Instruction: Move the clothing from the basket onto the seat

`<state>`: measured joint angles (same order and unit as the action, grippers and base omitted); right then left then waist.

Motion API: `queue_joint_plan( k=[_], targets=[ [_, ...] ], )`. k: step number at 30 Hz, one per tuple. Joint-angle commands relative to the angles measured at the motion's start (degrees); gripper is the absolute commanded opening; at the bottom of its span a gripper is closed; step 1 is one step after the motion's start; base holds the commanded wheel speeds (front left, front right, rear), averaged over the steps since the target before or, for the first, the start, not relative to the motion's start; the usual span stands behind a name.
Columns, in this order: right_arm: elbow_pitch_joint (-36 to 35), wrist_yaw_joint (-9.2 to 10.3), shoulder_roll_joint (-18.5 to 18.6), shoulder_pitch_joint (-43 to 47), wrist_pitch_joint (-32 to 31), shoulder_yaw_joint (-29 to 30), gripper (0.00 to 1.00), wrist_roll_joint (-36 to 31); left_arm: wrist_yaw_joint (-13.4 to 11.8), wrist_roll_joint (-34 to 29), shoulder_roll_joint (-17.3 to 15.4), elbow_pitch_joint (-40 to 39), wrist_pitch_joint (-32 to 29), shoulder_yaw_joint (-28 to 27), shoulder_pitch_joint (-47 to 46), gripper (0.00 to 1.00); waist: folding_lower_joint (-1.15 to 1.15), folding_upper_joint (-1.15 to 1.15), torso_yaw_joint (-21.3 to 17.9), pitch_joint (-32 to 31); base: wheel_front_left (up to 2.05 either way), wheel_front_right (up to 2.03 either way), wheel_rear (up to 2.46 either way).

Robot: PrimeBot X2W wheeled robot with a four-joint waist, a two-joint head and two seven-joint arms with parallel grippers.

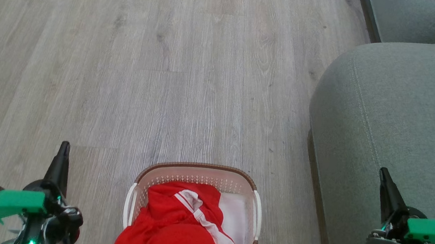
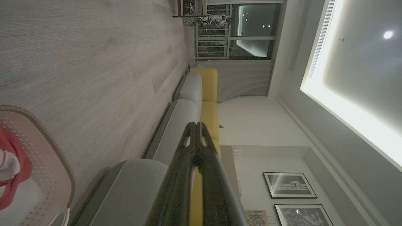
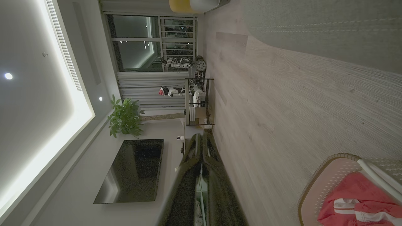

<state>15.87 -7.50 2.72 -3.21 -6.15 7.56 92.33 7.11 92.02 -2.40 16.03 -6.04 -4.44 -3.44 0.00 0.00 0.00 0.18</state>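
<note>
While both arms sit low at the near edge of the head view, fingers pointing to the far side, the left gripper (image 1: 64, 148) stands over the wooden floor (image 1: 166, 72) left of the basket (image 1: 196, 165), and the right gripper (image 1: 384, 174) stands over the seat (image 1: 404, 109). Bright red clothing (image 1: 173, 234) with a white stripe lies bunched in the basket, a white liner (image 1: 234, 216) showing at its right. Both grippers have their fingers pressed together, gripping nothing and touching nothing. The basket sits on the floor just left of the seat.
</note>
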Motion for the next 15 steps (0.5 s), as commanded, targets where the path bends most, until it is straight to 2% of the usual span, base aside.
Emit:
queue_joint_plan(
  k=[1,7,8,11,15],
  targets=[
    [-1.85,0.01,0.16,-2.97,-0.33,-1.06,0.00,-0.15,0.37,0.17,-0.48,-2.00,-0.43,-2.05,-2.74,0.00,0.00,0.00,0.00,0.00,0.00,0.00,0.00],
    [-1.85,0.01,0.16,-2.97,-0.33,-1.06,0.00,-0.15,0.37,0.17,-0.48,-2.00,-0.43,-2.05,-2.74,0.00,0.00,0.00,0.00,0.00,0.00,0.00,0.00],
    [-0.01,0.00,0.00,-0.01,0.00,-0.01,1.00,0.00,0.00,0.00,0.00,-0.01,0.01,-0.01,-0.01,1.00,0.00,0.00,0.00,0.00,0.00,0.00,0.00],
    [1.94,0.00,-0.09,0.84,0.03,-0.27,1.00,-0.01,-0.06,0.02,0.18,1.98,0.15,0.18,0.87,1.00,0.00,0.00,0.00,0.00,0.00,0.00,0.00],
    [1.20,0.00,-0.08,0.86,0.41,-0.55,1.00,-0.23,-0.05,0.21,0.16,1.50,0.82,0.59,0.78,1.00,0.00,0.00,0.00,0.02,0.00,0.00,0.00]
  ],
)
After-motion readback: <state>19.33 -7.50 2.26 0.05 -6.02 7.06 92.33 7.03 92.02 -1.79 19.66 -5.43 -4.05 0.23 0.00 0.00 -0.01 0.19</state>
